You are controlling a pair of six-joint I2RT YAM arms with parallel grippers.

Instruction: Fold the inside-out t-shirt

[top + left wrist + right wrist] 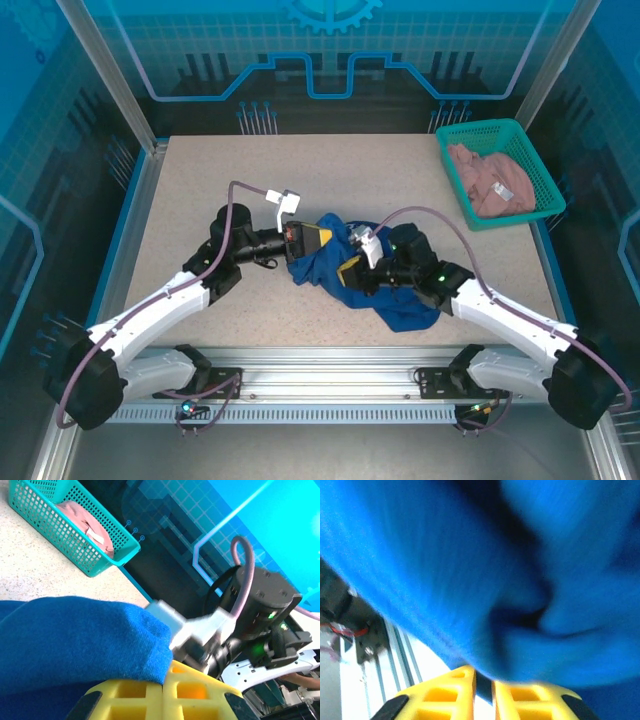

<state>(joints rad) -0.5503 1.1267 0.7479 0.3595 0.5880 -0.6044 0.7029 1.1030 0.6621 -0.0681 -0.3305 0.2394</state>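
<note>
Inside-out t-shirt (405,305), one, bunched mid-table (250,180) between two arms, left gripper (328,240) pinched closed on its blue cloth, right gripper slightly open and still closing; one teal basket (480,130) at far-right corner holds one pinkish garment (490,180).

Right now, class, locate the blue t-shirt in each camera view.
Top external: t-shirt bunched at centre.
Left wrist: t-shirt, lower left.
Right wrist: t-shirt, across top and centre.
Shared landmark: teal basket, upper right from above; teal basket, upper left in left wrist.
</note>
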